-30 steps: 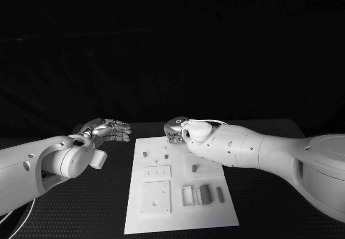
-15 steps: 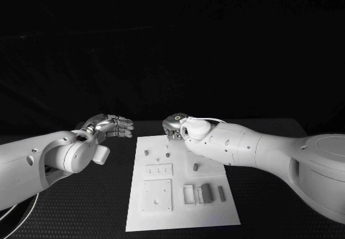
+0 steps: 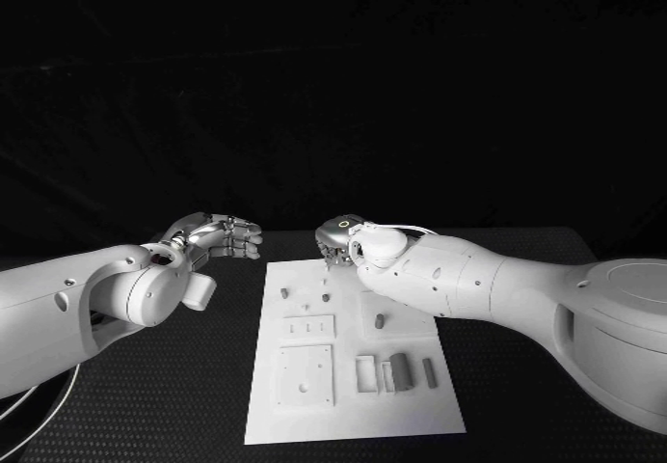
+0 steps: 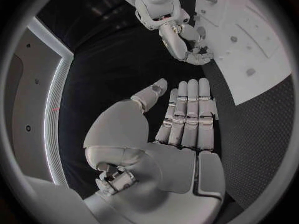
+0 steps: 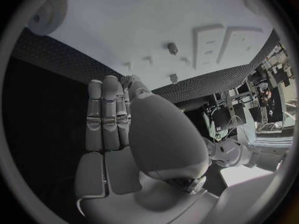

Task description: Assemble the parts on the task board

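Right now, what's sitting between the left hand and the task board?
Nothing but bare black table. In the head view, the left hand hovers off the task board's far left corner, fingers holding nothing.

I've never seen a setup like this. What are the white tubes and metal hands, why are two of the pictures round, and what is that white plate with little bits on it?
The white tubes are a robot's two arms, each ending in a silver hand. The square picture comes from a camera on its head, looking down at a black table. There the left hand hovers beside the white plate, the task board, and the right hand hangs over the board's far edge. The round pictures come from fisheye cameras at each wrist, looking along that hand's own palm, so straight edges bend. On the board lie small grey parts and pegs, meant to be assembled. The left hand has flat, straight fingers and holds nothing; the right hand is closed, most likely gripping something.
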Controlling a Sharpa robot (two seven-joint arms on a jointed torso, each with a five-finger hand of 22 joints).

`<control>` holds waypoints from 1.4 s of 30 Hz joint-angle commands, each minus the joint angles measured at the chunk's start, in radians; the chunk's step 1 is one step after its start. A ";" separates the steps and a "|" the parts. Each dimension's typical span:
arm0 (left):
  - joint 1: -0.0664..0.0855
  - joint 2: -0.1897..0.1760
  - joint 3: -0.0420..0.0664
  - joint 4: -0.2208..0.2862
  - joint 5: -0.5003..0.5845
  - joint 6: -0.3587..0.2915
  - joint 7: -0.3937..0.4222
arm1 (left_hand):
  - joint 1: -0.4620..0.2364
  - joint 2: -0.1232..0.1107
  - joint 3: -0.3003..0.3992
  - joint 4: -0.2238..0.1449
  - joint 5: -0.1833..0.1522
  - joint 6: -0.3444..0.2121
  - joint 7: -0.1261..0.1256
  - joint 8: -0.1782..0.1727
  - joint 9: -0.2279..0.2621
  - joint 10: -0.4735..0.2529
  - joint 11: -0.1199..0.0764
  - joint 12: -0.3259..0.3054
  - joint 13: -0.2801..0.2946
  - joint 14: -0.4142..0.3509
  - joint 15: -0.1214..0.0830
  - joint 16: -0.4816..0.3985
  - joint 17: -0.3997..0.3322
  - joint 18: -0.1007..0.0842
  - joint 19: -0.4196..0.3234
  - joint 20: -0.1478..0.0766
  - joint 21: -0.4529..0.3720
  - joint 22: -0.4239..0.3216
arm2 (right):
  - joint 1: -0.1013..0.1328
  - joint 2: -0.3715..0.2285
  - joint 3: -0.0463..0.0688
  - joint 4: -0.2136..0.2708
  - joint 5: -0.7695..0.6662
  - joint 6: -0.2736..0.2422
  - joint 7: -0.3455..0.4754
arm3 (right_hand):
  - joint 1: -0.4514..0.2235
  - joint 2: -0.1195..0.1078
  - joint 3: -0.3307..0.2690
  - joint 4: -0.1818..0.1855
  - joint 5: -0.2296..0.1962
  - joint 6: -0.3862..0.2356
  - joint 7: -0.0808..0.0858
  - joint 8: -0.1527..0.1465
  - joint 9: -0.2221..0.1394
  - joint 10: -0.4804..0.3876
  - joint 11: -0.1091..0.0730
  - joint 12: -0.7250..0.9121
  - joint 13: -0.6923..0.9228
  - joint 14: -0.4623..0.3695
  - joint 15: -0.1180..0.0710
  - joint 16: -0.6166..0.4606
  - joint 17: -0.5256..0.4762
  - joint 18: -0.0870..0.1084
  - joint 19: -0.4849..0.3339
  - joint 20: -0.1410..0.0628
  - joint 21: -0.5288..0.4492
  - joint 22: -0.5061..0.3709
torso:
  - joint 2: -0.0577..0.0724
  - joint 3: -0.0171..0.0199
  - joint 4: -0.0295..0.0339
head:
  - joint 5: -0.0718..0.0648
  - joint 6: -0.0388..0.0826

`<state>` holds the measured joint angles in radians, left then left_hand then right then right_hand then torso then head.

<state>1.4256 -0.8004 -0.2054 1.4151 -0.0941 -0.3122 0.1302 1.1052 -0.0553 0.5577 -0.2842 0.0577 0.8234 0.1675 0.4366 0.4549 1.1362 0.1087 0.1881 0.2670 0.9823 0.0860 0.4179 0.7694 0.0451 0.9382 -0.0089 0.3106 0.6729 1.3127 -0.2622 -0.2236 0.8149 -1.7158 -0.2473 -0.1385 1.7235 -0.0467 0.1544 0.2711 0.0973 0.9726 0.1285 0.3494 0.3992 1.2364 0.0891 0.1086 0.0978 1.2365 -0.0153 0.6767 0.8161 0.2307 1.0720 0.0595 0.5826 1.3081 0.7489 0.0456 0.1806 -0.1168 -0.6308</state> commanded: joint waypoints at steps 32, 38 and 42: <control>0.023 0.008 0.001 0.014 -0.009 0.006 0.011 | -0.008 -0.003 -0.007 0.001 -0.007 0.002 0.006 -0.006 0.001 0.004 0.007 -0.008 0.005 -0.003 0.004 -0.006 0.003 -0.002 -0.002 -0.001 -0.007 0.003 | -0.025 0.041 -0.004 -0.064 -0.017 0.005 0.005 | -0.005 0.005 0.003 -0.008 0.004 0.006 0.002 0.000 0.012 0.004 -0.001 -0.002 0.001 0.002 -0.006 0.009 0.001 0.031 0.000 -0.007 0.014 0.025 | 0.004 -0.0018 -0.0019 | 0.016 -0.028; 0.027 0.006 0.001 0.016 -0.009 0.005 0.011 | -0.008 -0.003 -0.007 0.001 -0.007 0.002 0.006 -0.007 0.002 0.004 0.007 -0.009 0.006 -0.003 0.004 -0.006 0.004 -0.002 -0.002 -0.001 -0.007 0.003 | -0.027 0.043 -0.005 -0.067 -0.017 -0.004 0.002 | -0.006 0.005 0.004 -0.009 0.004 0.006 0.003 -0.001 0.012 0.003 0.000 -0.003 0.000 0.002 -0.006 0.009 0.001 0.031 -0.001 -0.007 0.015 0.025 | 0.003 -0.0018 -0.0019 | 0.021 -0.031; 0.028 0.007 0.001 0.017 -0.010 0.005 0.011 | -0.008 -0.004 -0.006 0.000 -0.007 0.003 0.006 -0.007 0.002 0.005 0.007 -0.009 0.006 -0.003 0.004 -0.006 0.004 -0.002 -0.002 -0.001 -0.007 0.003 | -0.028 0.046 -0.005 -0.067 -0.015 -0.004 0.004 | -0.007 0.005 0.004 -0.009 0.004 0.005 0.003 -0.001 0.012 0.003 0.000 -0.004 0.000 0.002 -0.006 0.009 0.001 0.031 -0.002 -0.007 0.016 0.025 | 0.004 -0.0025 -0.0020 | 0.023 -0.032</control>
<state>1.4514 -0.7947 -0.2055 1.4290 -0.0990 -0.3127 0.1302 1.1052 -0.0553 0.5577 -0.2842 0.0577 0.8234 0.1675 0.4366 0.4549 1.1399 0.1124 0.1840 0.2719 0.9823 0.0860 0.4179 0.7719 0.0450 0.9383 -0.0089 0.3068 0.6751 1.2852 -0.2191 -0.2278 0.7479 -1.7177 -0.2482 -0.1348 1.7186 -0.0532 0.1548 0.2657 0.0967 0.9715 0.1334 0.3455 0.3993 1.2344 0.0874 0.1067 0.0982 1.2365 -0.0150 0.6804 0.8161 0.2303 1.0718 0.0555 0.5943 1.3081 0.7524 0.0437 0.1786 -0.0954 -0.6615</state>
